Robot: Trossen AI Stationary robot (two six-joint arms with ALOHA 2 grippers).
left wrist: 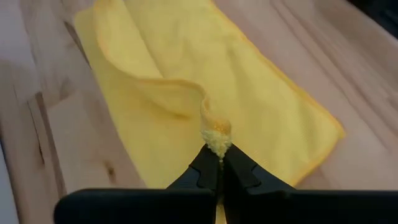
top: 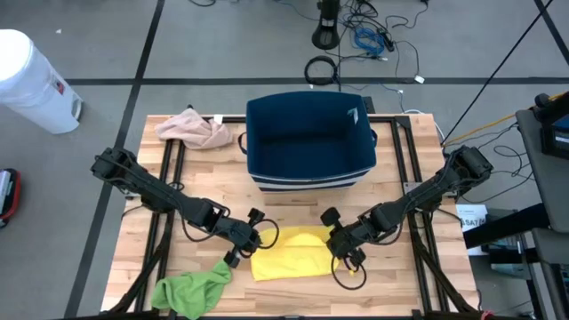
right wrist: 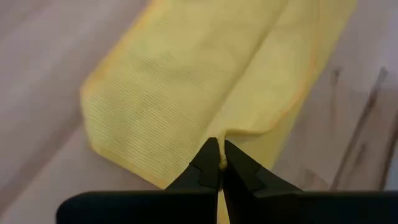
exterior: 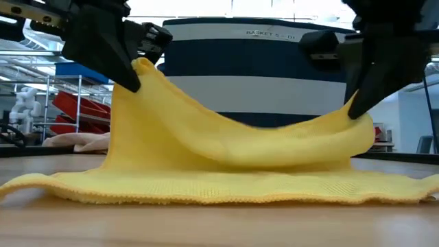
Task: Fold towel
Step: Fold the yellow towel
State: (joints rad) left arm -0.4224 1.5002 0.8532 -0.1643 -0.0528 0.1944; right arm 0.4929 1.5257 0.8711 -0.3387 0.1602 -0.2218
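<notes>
A yellow towel [top: 293, 256] lies on the wooden table in front of a navy, white-striped basket [top: 308, 142]. My left gripper [top: 257, 238] is shut on the towel's far left corner, and my right gripper [top: 337, 243] is shut on its far right corner. In the low view the left gripper [exterior: 134, 68] and right gripper [exterior: 357, 103] hold that far edge up. The towel [exterior: 226, 161] sags between them, and its near part rests flat on the table. My left gripper [left wrist: 219, 152] pinches the towel's bunched corner [left wrist: 216, 132] between its two fingertips, coming down at a slant from the left. The corner is lifted and the cloth falls slack from it onto the table. My right gripper [right wrist: 221, 155] pinches the towel's other far corner [right wrist: 221, 138] at its fingertips, slanting down from the right. That corner is raised lower than the left one, and the cloth below it is slack.
A green cloth [top: 192, 290] lies crumpled at the near left, close to the towel. A pinkish cloth [top: 192, 130] lies at the far left beside the basket. Bare wood shows near the table's near edge [top: 293, 298]. A white bin [top: 31, 82] stands off the table.
</notes>
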